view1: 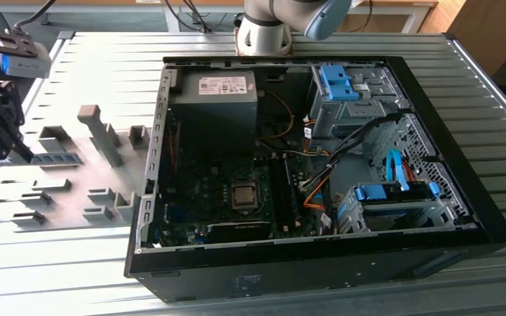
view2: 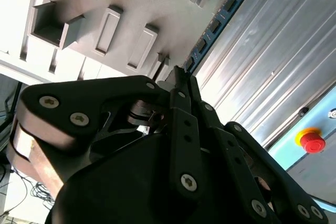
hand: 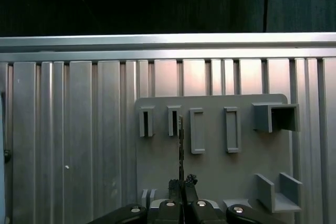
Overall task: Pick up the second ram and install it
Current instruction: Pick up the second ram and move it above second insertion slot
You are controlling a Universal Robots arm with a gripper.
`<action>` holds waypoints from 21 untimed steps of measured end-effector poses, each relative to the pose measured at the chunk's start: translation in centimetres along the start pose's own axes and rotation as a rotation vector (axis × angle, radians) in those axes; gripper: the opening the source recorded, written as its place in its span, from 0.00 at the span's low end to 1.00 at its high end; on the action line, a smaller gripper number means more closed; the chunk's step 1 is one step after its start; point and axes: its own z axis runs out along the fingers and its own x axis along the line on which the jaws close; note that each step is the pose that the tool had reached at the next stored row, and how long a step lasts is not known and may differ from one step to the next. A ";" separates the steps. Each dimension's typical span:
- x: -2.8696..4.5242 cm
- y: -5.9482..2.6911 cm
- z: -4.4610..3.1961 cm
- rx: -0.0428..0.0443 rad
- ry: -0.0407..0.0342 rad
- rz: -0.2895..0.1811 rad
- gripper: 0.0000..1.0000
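Grasp made, install not started. Fingers (hand: 173, 184) are clenched on the near end of the ram (view2: 212, 30), and the stick runs straight out past the fingertips, its row of black chips showing in the second wrist view. Gripper (view1: 24, 157) hangs over the grey holder plate (view1: 68, 191), with the slot blocks (hand: 197, 130) just beyond the fingertips and to either side of the stick. Case (view1: 323, 266) lies open and well apart from the fingers. Judgement: pick-up is in hand, while carrying the ram to the motherboard (view1: 209, 191) and seating it are both left.

Unclear:
- Whether the ram's far end is clear of its holder slot or resting in it.
- The exact pad contact on the ram, which the gripper body masks.
- The memory slots in the case are dark, so I cannot tell what they hold.
- The arm is cut off at the exterior view's edge.
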 end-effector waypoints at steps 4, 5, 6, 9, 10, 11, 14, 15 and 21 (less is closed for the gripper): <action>-0.01 0.01 -0.41 0.0000 0.0000 0.000 0.14; -0.01 0.01 -0.50 0.0000 0.0000 0.000 0.14; -0.01 0.01 -0.60 0.0000 0.0000 0.000 0.14; -0.01 0.02 -0.83 0.0000 0.0000 0.000 0.14; -0.01 0.02 -0.93 -0.0001 0.0001 0.000 0.14; -0.01 0.02 -1.03 -0.0001 0.0001 0.000 0.14; -0.03 0.03 -1.35 -0.0001 0.0001 0.000 0.14; -0.03 0.03 -1.45 -0.0001 0.0001 0.000 0.14; -0.04 0.03 -1.75 -0.0002 0.0003 0.000 0.14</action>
